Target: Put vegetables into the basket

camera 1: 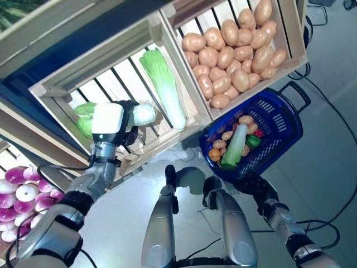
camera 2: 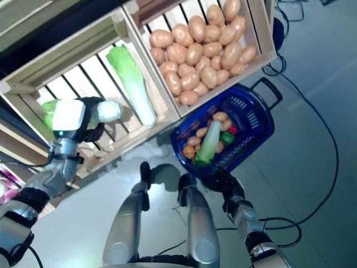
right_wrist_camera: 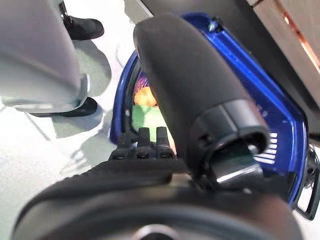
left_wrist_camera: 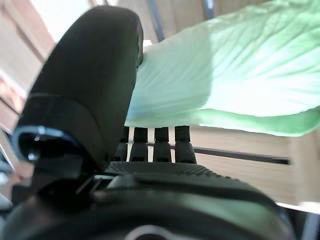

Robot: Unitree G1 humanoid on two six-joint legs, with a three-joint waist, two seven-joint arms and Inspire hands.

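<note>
The cabbage [camera 1: 89, 114] in hand is a pale green napa type, lying in the slatted wooden crate [camera 1: 56, 92] at the centre left of the frame. The left hand [camera 1: 120, 125] is on it there: in the left wrist view the thumb lies over the leaf and the fingers [left_wrist_camera: 155, 145] curl beneath it, so the hand is clenched round this cabbage. Its white stem end sticks out past the hand toward a second cabbage [camera 1: 163, 86], which lies free on the slats at the right side of the same crate.

The blue basket [camera 1: 290, 125] hangs at the right of the frame, below a crate of potatoes [camera 1: 234, 53]. It already holds another cabbage [camera 1: 235, 146], small potatoes, something orange and bits of green and red. The right hand [camera 1: 252, 184] is at the basket's near rim — its wrist view shows the thumb over the blue edge and the fingers [right_wrist_camera: 147, 142] well apart from it, so it is open and not gripping the basket.

A bin of purple and white turnips [camera 1: 22, 195] sits at the lower left.

The step looks like the pick-up, with the grasp made but the cabbage not clear of the crate. Next it needs lifting over the crate's front wall and carrying right — then lowering into the basket beside what is already there.
</note>
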